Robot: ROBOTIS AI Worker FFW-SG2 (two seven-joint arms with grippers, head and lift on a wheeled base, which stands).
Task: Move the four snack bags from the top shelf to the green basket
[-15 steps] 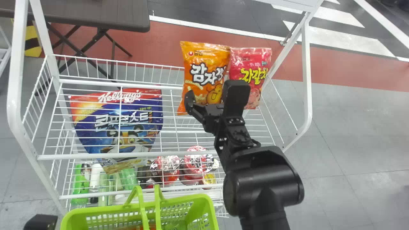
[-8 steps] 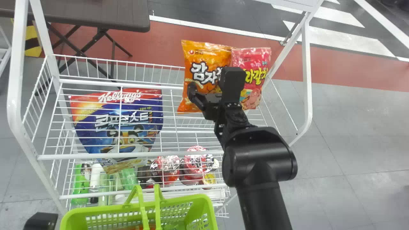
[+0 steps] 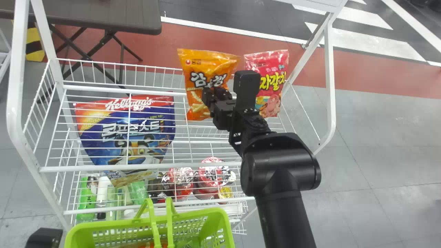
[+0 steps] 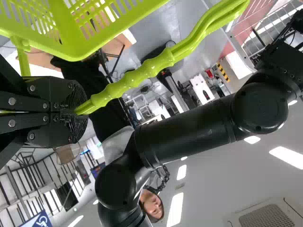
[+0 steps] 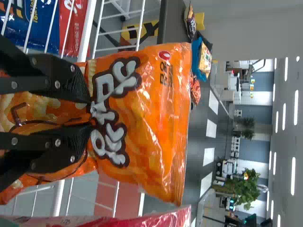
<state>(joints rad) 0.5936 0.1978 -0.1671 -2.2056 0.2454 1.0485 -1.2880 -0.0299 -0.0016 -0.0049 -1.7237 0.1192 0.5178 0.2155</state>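
I record white lettering on the orange bag (image 3: 206,62) at the top shelf (image 3: 86,168), yellow on the pink bag (image 3: 267,63). The right gripper (image 3: 214,93), narrow, pinches the orange bag's front; the left gripper (image 3: 44,237) clasps the basket handle (image 3: 153,220).

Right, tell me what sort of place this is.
Probably a mock shop set up in a large indoor hall: a pink snack bag on a white wire rack, a green basket, and crosswalk-like stripes across the floor.

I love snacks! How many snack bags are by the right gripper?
2: the orange snack bag in the right gripper and the pink snack bag right of it. Others may be hidden.
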